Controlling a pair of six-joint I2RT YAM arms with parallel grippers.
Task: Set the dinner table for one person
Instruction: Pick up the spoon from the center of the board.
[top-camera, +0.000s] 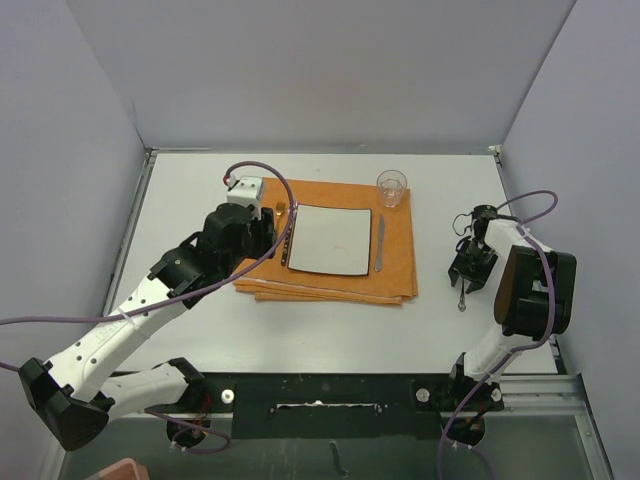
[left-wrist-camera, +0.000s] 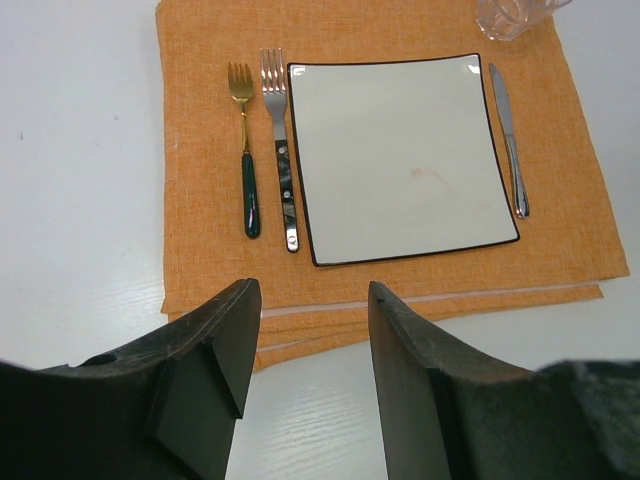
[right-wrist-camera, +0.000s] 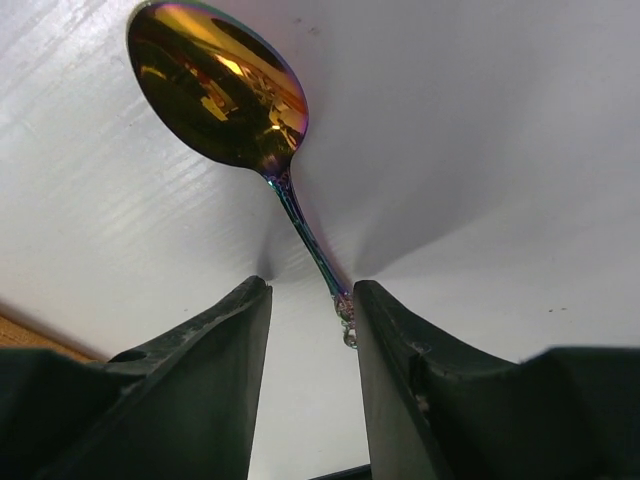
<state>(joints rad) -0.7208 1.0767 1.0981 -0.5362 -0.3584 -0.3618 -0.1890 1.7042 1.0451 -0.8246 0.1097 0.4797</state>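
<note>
Off-white dinner table (top-camera: 300, 330) filling the view, under everything. At its middle, folded orange mat (top-camera: 395, 270); centred on that, square white plate (top-camera: 330, 240). Left gripper (left-wrist-camera: 312, 300) raised above the mat's left side, half open, empty. Right gripper (right-wrist-camera: 312, 290) low over bare table right of the mat, parted wider than the handle between its fingers, not clamped. Glass (top-camera: 391, 187) at the mat's far right corner. Knife (left-wrist-camera: 510, 140) right of plate, two forks (left-wrist-camera: 283, 150) left. Spoon (right-wrist-camera: 215, 85) lying with handle end touching one right finger.

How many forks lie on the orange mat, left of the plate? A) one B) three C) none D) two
D: a gold-headed fork and a silver fork lie side by side on the orange mat, left of the square plate.
</note>
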